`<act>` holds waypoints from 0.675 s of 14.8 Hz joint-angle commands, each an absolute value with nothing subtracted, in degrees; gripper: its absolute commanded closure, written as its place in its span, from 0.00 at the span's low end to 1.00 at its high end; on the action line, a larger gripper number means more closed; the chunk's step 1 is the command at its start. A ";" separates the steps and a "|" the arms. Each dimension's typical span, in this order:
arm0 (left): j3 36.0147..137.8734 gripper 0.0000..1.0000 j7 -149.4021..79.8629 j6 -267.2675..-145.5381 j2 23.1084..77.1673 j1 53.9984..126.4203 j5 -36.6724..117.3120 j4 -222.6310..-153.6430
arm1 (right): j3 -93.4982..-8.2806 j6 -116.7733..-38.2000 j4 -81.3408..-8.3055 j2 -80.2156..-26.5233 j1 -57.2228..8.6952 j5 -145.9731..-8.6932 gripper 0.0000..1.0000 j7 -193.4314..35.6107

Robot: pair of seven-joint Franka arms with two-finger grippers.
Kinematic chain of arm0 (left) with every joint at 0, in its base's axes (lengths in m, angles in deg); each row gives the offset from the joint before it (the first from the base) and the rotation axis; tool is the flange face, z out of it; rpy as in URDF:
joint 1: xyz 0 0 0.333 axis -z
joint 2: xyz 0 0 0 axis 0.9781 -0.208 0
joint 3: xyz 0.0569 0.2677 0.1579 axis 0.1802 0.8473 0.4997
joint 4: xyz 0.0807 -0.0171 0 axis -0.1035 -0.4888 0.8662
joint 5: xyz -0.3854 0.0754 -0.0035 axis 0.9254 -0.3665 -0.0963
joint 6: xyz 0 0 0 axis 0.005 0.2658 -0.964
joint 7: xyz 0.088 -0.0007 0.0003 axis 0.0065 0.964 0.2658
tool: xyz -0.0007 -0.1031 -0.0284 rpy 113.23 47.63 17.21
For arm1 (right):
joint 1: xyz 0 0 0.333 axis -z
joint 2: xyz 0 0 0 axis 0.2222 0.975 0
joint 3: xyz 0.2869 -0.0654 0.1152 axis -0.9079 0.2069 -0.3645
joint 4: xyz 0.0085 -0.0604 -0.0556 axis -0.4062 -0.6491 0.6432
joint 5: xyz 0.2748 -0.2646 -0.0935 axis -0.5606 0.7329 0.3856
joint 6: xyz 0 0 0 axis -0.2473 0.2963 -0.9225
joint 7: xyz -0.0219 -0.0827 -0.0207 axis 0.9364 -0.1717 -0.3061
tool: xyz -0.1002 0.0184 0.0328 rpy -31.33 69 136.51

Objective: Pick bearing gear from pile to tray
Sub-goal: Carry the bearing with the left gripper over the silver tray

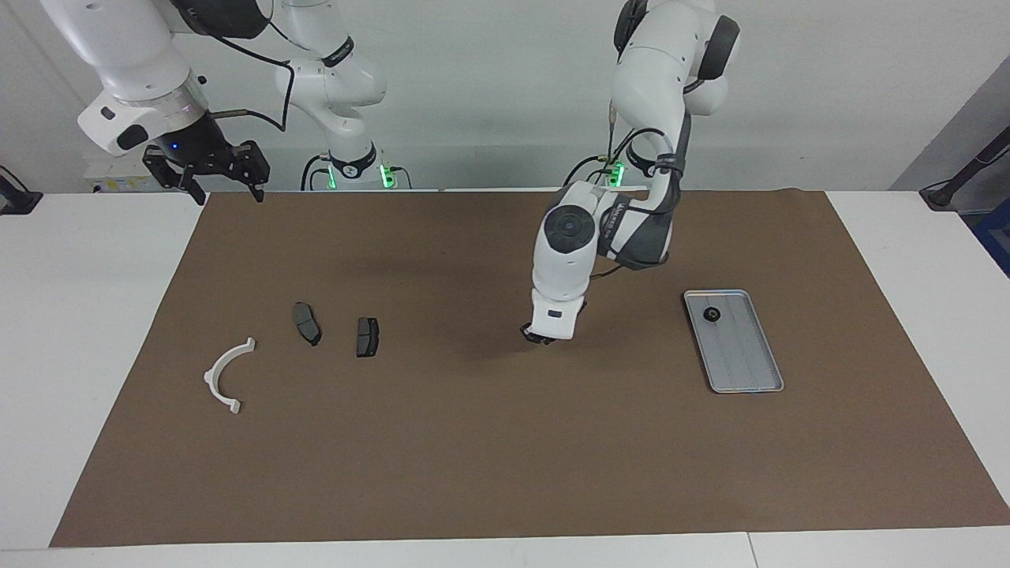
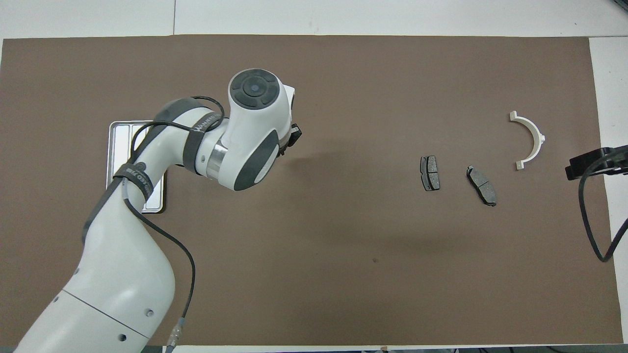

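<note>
While my left gripper (image 1: 539, 338) hangs clenched above the brown mat (image 1: 505, 442), between the tray (image 1: 756, 377) and the two dark pads (image 1: 338, 330), I cannot tell what it grips. One bearing gear (image 1: 712, 315) lies in the tray. My right gripper (image 1: 207, 175) waits with its fingers spread, away from the tray.

Bright even light, soft shadows on brown mat (image 1: 505, 442), sharp focus
</note>
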State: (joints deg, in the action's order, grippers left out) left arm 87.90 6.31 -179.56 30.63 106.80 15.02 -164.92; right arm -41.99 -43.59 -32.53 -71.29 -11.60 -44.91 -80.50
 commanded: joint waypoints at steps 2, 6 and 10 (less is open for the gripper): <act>87.51 0.82 -8.68 -178.41 33.57 97.62 14.66 -167.45 | -42.28 -43.38 -33.80 -72.58 -10.73 -44.19 0.10 -81.37; 87.60 0.82 -25.83 -179.20 33.48 87.86 14.66 -167.71 | -42.37 -43.21 -33.80 -72.58 -10.82 -44.28 0.10 -81.37; 88.13 0.82 -33.67 -183.05 33.83 83.37 14.39 -170.77 | -42.28 -43.21 -33.80 -72.58 -10.82 -44.28 0.10 -81.37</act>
State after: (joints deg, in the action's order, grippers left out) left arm 88.26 -30.54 -179.62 32.10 84.77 14.98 -167.01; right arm -41.68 -43.59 -32.56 -71.29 -11.60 -44.91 -80.50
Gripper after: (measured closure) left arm 0.758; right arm 0.097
